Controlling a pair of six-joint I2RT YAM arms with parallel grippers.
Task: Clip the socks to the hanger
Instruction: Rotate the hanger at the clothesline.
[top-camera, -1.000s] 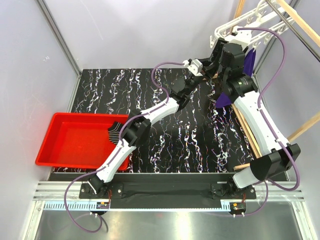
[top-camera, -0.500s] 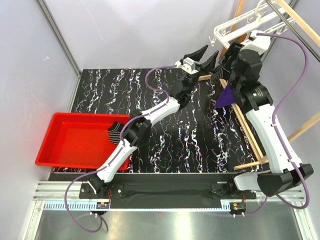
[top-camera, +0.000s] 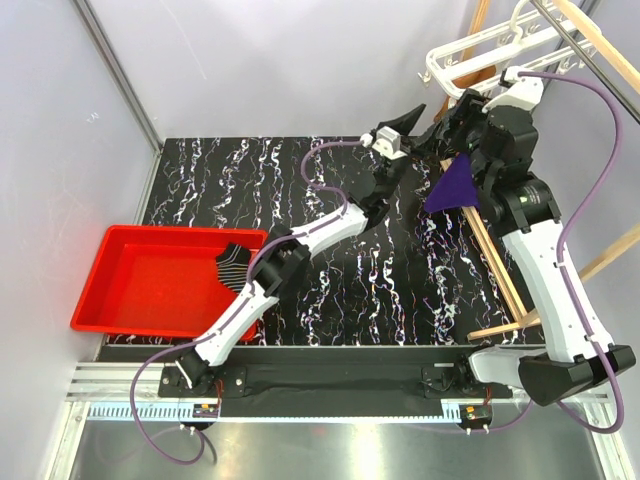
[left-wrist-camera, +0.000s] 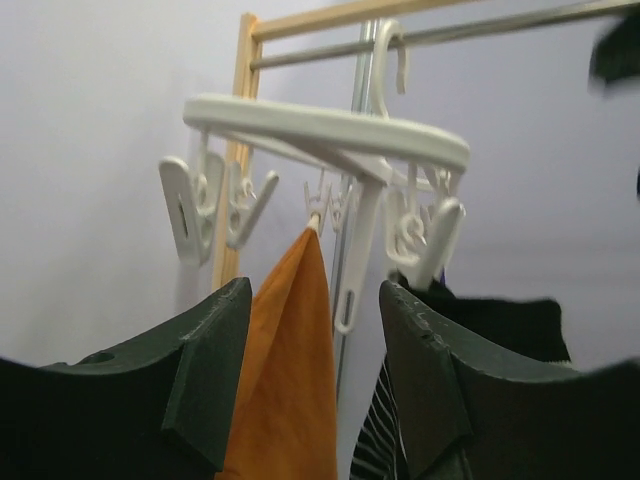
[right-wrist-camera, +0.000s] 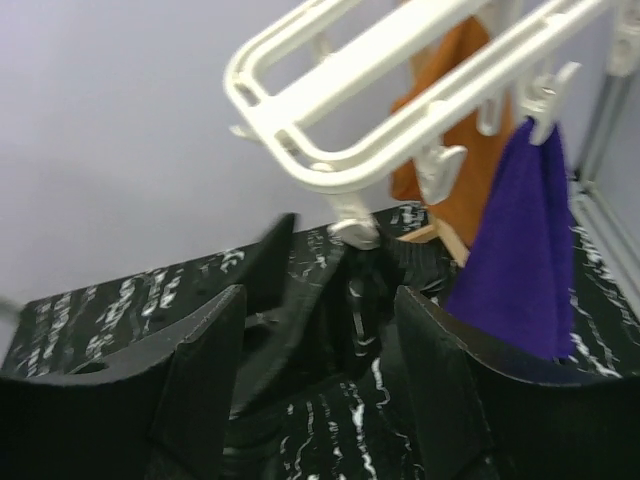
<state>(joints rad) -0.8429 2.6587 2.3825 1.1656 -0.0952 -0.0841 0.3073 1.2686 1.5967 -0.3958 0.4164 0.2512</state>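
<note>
Marbled surface (top-camera: 300, 200) below, hanger (top-camera: 470, 50) at 1 o'clock. With left gripper (left-wrist-camera: 312, 295) and right gripper (right-wrist-camera: 320, 295) jaws spread, back off clips (left-wrist-camera: 195, 210) slowly, then fetch sock (top-camera: 233, 263) from red tray (top-camera: 130, 290) at 8 o'clock.

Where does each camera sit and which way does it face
Top external: above, behind the bases, looking down at the table; left arm, right arm show.
Left wrist: on its arm, looking up at the hanger; left fingers show.
Right wrist: facing the hanger's end over the table; right fingers show.
Shared by both wrists: hanger, orange cloth.
</note>
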